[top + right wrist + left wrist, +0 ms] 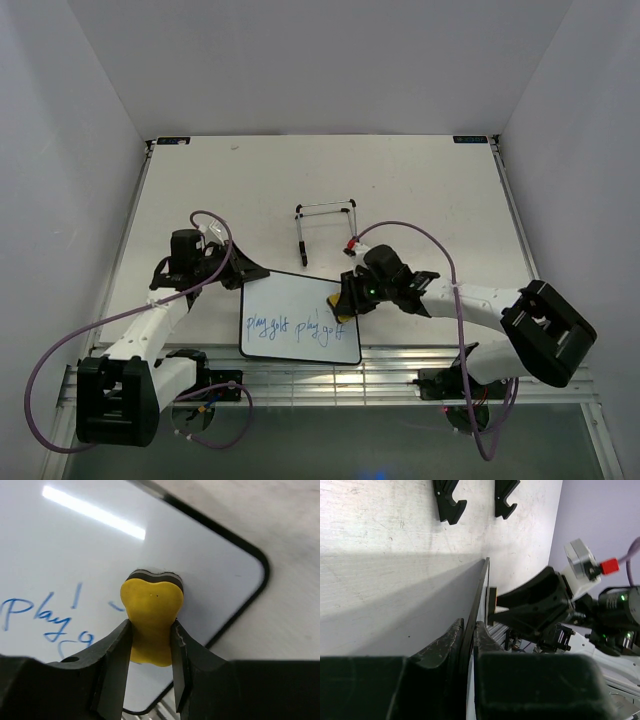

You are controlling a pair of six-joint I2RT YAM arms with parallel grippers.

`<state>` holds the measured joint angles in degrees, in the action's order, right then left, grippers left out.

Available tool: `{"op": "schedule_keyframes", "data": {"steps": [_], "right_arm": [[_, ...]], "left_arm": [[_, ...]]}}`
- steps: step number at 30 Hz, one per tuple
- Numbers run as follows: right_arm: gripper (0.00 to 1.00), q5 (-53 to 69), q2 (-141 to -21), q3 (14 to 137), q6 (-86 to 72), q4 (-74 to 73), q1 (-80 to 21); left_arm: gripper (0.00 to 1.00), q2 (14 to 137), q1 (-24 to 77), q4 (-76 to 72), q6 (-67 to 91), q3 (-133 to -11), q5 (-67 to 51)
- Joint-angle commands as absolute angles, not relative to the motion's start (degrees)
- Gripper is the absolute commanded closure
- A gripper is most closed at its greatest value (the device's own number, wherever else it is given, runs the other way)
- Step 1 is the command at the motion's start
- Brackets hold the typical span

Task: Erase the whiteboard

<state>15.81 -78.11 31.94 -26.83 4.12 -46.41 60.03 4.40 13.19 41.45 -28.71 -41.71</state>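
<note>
The whiteboard (300, 320) lies near the table's front edge, white with a thin black frame and blue "play golf" written twice. My left gripper (245, 272) is shut on its upper left edge; in the left wrist view the whiteboard (481, 592) runs edge-on between the fingers of my left gripper (469, 626). My right gripper (347, 300) is shut on a yellow eraser (335, 303). In the right wrist view the eraser (152, 615), squeezed by my right gripper (151, 626), presses its dark felt face onto the whiteboard (200, 555) near the upper right corner, beside the blue writing (47, 612).
A thin wire stand (325, 228) with black feet sits behind the board; its feet (450, 502) show at the top of the left wrist view. An aluminium rail (300, 375) runs along the table's front edge just below the board. White walls enclose the table.
</note>
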Motion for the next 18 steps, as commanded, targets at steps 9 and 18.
{"op": "schedule_keyframes", "data": {"steps": [9,18], "right_arm": [[0.71,13.6,-89.9,54.5,-32.9,1.4,-68.2],[0.70,10.8,-82.5,36.8,-32.7,0.2,-58.3]], "left_arm": [[1.00,60.1,4.3,14.9,41.0,-26.9,-29.4],[1.00,59.3,4.3,15.7,41.4,-26.9,-27.2]]}}
